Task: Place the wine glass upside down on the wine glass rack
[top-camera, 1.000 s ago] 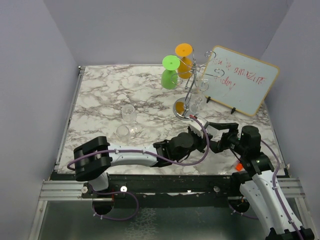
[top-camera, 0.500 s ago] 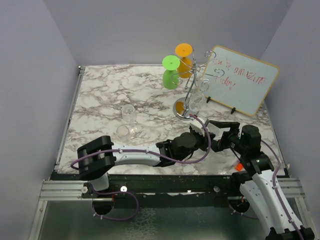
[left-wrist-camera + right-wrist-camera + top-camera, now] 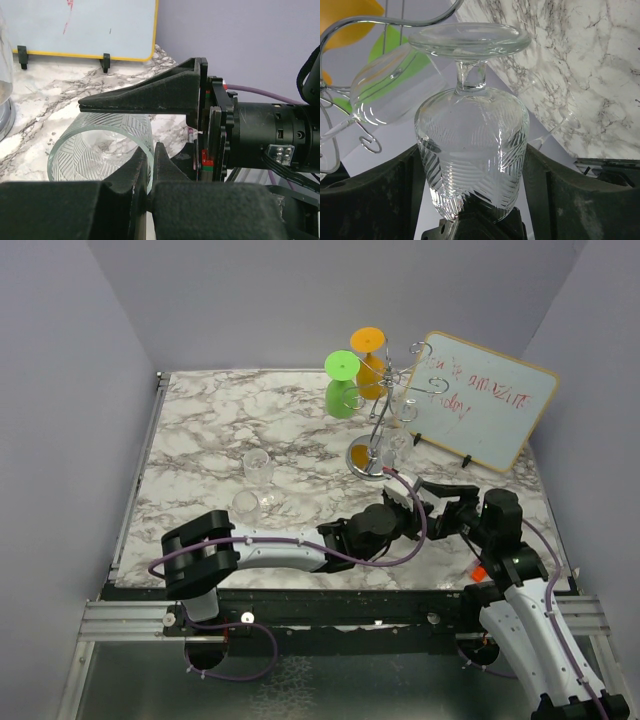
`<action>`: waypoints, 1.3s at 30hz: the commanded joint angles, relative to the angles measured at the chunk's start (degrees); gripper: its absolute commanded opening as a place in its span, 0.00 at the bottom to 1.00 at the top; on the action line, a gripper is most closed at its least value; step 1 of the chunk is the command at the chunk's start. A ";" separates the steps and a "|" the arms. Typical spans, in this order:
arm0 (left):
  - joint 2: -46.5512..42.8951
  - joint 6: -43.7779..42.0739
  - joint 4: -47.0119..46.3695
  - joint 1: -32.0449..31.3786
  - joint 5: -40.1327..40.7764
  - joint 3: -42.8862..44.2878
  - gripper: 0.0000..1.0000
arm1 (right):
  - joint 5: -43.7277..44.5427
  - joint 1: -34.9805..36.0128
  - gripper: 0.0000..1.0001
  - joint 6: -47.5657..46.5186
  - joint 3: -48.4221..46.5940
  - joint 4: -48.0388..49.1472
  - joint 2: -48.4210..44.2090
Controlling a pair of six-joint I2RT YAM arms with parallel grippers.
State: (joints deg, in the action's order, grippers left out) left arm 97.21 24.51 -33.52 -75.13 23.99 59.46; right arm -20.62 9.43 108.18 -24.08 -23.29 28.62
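Now left gripper [image 3: 149, 186] is pinching the glass [image 3: 100, 150] rim, sliding rightward since before. Right gripper [image 3: 471, 170] is straddling the bowl wide; grip unclear.

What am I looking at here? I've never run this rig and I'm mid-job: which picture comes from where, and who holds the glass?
Two robot arms are bolted to a marble-look table. The wide picture looks down from above and behind them; the other two come from a camera on each wrist. The left gripper, stretched across, is shut on the rim of the clear wine glass. The right gripper has a finger on each side of its bowl; whether it squeezes I cannot tell. Behind stand the chrome wine glass rack, hung with a green glass and an orange glass, and a whiteboard. Two clear glasses stand at left.
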 commanded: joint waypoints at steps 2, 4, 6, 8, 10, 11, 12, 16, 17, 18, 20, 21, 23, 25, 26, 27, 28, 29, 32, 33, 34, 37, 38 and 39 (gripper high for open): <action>0.53 -1.61 -6.34 -0.57 -2.31 1.37 0.00 | 0.22 0.07 0.58 0.13 -1.90 3.33 0.05; 0.33 -0.98 -6.36 -0.57 -2.79 0.72 0.00 | 1.17 0.06 0.44 -1.35 -2.44 3.22 -0.28; -0.61 -0.29 -6.38 -0.60 -2.89 -0.49 0.07 | 2.65 0.06 0.35 -2.60 -3.26 2.05 -0.64; -2.03 0.48 -6.38 -0.56 -2.75 -2.02 0.22 | 3.86 0.12 0.30 -3.83 -3.70 1.56 -1.10; -3.60 0.91 -6.31 -0.62 -2.91 -3.29 0.39 | 5.02 0.12 0.28 -5.06 -4.02 0.93 -1.41; -4.41 1.01 -6.30 -0.63 -3.30 -3.98 0.45 | 5.47 0.07 0.27 -5.58 -4.11 0.66 -1.50; -5.33 1.24 -6.30 -0.63 -3.74 -4.59 0.51 | 5.96 0.08 0.27 -6.40 -4.20 0.55 -1.55; -9.47 2.53 -6.21 -0.56 -4.12 -8.08 0.65 | 8.38 0.06 0.26 -10.53 -5.16 -0.79 -1.15; -10.74 2.63 -6.09 -0.61 -4.12 -9.04 0.67 | 9.13 0.11 0.26 -12.19 -5.50 -1.23 -1.04; -12.12 2.64 -6.00 -0.59 -3.94 -10.08 0.69 | 10.01 0.11 0.26 -13.88 -5.85 -1.64 -1.03; -15.07 2.66 -5.44 -0.58 -3.23 -11.58 0.74 | 11.80 0.08 0.26 -18.05 -6.27 -1.20 -0.88; -16.58 2.58 -4.78 -0.53 -2.84 -11.97 0.77 | 12.31 0.09 0.26 -20.26 -6.33 -0.46 -0.89; -19.22 2.39 -2.15 -0.35 -2.09 -11.77 0.83 | 11.01 0.10 0.26 -28.29 -5.18 7.04 -0.32; -21.71 2.90 2.25 0.46 -2.58 -10.42 0.88 | 8.46 0.07 0.25 -37.05 -4.78 12.77 0.67; -22.66 3.80 4.90 1.07 -3.15 -9.42 0.89 | 6.74 0.06 0.25 -41.57 -4.61 15.36 1.03; -23.61 5.02 7.58 1.97 -3.98 -8.56 0.92 | 5.07 0.08 0.24 -46.23 -4.48 17.41 1.29; -24.57 6.69 9.92 3.26 -5.91 -7.63 0.94 | 3.51 0.11 0.24 -50.72 -4.42 19.21 1.17; -25.45 8.24 12.19 4.57 -7.81 -6.84 0.94 | 2.02 0.08 0.23 -55.12 -4.33 20.70 0.95; -27.57 11.81 16.61 8.87 -14.03 -4.86 0.96 | -1.41 0.06 0.22 -68.39 -4.83 22.37 -0.15; -27.87 12.95 18.08 10.23 -15.92 -3.94 0.97 | -2.20 0.12 0.22 -71.79 -5.14 22.18 -0.50; -28.08 13.65 19.82 11.43 -17.60 -2.84 0.98 | -3.12 0.08 0.22 -74.79 -5.43 22.24 -0.86; -28.20 13.86 24.12 13.83 -20.77 0.21 0.99 | -6.39 0.09 0.22 -80.31 -5.32 24.88 -2.31; -28.23 13.69 24.76 14.36 -21.51 0.92 0.99 | -7.78 0.06 0.22 -81.50 -4.83 26.62 -2.95; -28.34 13.41 25.23 14.78 -22.24 1.57 0.99 | -8.79 0.06 0.22 -82.35 -4.17 28.41 -3.80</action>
State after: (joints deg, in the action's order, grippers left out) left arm 70.04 36.27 -15.79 -61.84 9.54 57.47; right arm -22.28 9.43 38.50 -27.73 -6.00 27.59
